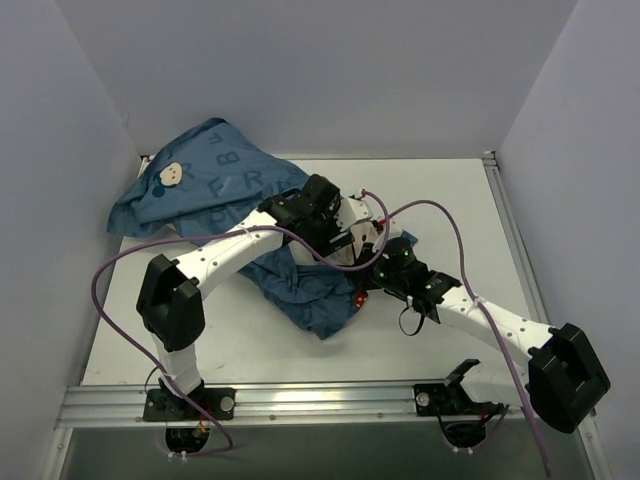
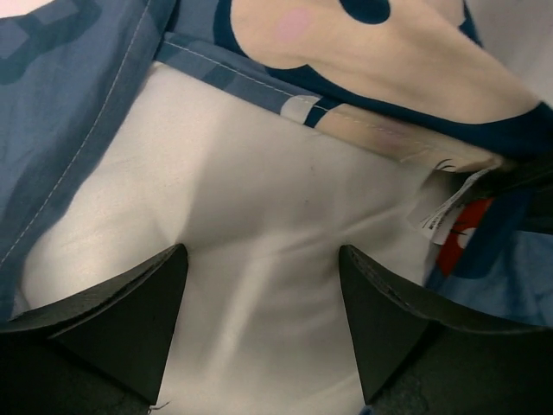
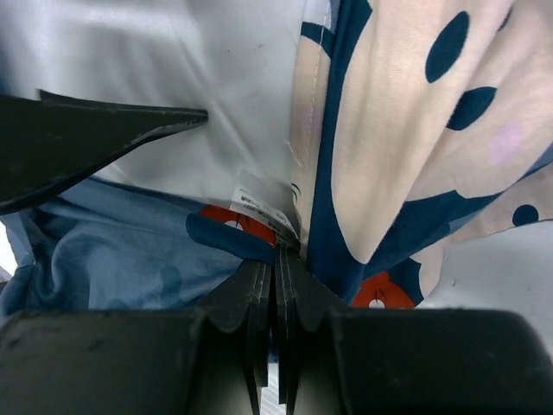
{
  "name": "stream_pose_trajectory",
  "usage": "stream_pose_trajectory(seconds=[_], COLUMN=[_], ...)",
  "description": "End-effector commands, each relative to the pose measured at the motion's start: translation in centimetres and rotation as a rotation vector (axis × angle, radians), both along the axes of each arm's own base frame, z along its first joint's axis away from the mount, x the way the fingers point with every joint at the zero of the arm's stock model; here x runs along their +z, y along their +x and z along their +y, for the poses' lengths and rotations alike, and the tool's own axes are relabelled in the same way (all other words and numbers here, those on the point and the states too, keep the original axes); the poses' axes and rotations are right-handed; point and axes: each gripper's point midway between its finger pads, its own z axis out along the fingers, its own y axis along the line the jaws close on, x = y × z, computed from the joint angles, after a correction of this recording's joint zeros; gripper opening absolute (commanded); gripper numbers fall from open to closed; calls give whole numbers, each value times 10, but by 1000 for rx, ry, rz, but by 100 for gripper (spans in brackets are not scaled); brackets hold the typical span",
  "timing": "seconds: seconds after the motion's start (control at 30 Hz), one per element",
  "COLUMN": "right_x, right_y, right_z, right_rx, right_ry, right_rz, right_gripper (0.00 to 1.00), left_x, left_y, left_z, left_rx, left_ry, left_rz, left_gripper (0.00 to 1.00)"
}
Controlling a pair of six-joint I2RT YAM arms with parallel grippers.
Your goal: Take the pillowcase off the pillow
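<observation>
- A metal rail [image 1: 320, 398] along the near edge of the table [image 1: 470, 210] carries both arm bases, and a purple cable [image 1: 97, 285] loops off the arms.
- Both arms reach inward and meet over the middle of the table, with their wrists close together.
- The right gripper [image 3: 276, 251] has its jaws pressed together, pinching a blue fold of the pillowcase [image 3: 112, 259] just beside a white sewn label [image 3: 259, 206].
- The left gripper [image 2: 262, 251] has its 2 fingers spread wide and grasps nothing. It sits over bare white pillow [image 2: 259, 164], but I cannot tell whether the tips touch it.
- Just beyond those fingers, the pillowcase's stitched hem crosses the pillow, which lies uncovered on the near side.
- In the top view, the pillowcase runs crumpled from under the grippers to the far left corner. There it bunches against the wall [image 1: 300, 70], with a cartoon face [image 1: 172, 175] turned upward.
</observation>
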Motion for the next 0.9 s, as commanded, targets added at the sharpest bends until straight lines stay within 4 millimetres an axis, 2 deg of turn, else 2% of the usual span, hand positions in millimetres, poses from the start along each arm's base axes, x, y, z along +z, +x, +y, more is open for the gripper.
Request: stream_pose_trajectory(seconds=[0.0, 0.1, 0.13, 0.2, 0.23, 0.27, 0.33, 0.37, 0.47, 0.5, 0.63, 0.8, 0.87], right_x=[-5, -9, -8, -5, 0, 9, 21, 36, 60, 75, 92, 81, 69], right_y=[1, -1, -1, -2, -2, 0, 3, 7, 17, 23, 37, 51, 56], right_z=[-19, -25, -26, -26, -26, -23, -20, -16, -9, -6, -7, -5, -6], right_rx=[-72, -86, -83, -80, -75, -65, -62, -58, -62, -66, -119, -185, -211], right_ry=[-30, -37, -35, -32, -21, -7, 11, 37, 87, 113, 143, 156, 138], right_rz=[14, 36, 36, 36, 25, 12, -4, -27, -70, -92, -111, -88, -63], right_gripper=[0, 0, 0, 0, 0, 6, 23, 35, 50, 50, 52, 45, 42], left_x=[-9, -36, -42, -53, -56, -52, -47, -35, -21, -19, -16, -12, -8], left_y=[24, 19, 19, 18, 15, 15, 8, 5, -2, -3, -3, -6, -6], left_z=[13, 23, 27, 32, 30, 31, 24, 18, 9, 8, 7, -1, -2], left_rx=[43, 38, 45, 56, 50, 57, 49, 36, 27, 32, 48, 52, 58], left_ry=[84, 144, 159, 165, 146, 130, 75, 36, -18, -24, -35, -77, -89], left_rz=[-109, -79, -75, -50, -23, -17, 4, -6, -10, -7, 0, 30, 31], left_gripper=[81, 81, 73, 51, 17, 2, 2, 2, 2, 2, 2, 2, 2])
